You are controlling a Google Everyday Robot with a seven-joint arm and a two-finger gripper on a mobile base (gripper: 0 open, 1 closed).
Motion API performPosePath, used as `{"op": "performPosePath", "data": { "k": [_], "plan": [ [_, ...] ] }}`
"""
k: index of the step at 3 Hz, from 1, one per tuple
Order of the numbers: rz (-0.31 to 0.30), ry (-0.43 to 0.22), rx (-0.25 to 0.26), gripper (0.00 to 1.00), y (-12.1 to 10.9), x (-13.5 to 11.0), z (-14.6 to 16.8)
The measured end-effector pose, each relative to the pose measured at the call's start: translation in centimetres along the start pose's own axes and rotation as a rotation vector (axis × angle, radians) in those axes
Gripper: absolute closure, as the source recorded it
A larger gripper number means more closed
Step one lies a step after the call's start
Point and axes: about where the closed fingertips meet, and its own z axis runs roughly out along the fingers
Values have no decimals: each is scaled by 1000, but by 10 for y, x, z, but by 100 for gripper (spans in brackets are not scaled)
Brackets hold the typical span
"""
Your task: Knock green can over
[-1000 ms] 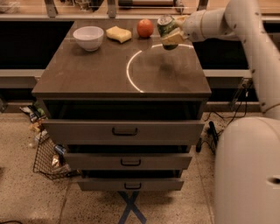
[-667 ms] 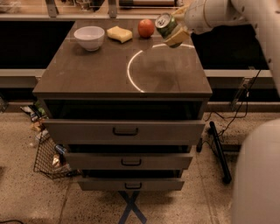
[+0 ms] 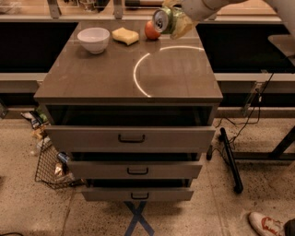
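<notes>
Jaws clamp tilted green can (image 3: 163, 20) beside apple (image 3: 150, 31).

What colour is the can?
The can is green with a silver top; camera view. The claw is beside it, at the back.

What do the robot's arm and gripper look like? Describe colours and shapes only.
The arm is smooth, rounded and white, without visible cables or markings. The gripper, at the far edge of the cabinet beside the green can, is pale yellowish.
</notes>
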Motion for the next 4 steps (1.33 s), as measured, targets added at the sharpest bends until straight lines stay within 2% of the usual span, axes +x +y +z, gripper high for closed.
{"op": "performPosePath", "data": {
  "k": [1,2,3,4],
  "plan": [
    [-219,29,-79,100,26,-48,26],
    [-331,41,-166,100,51,-77,58],
    [-374,50,-215,86,61,-90,78],
    [-408,51,-260,62,71,-98,93]
  ]
}}
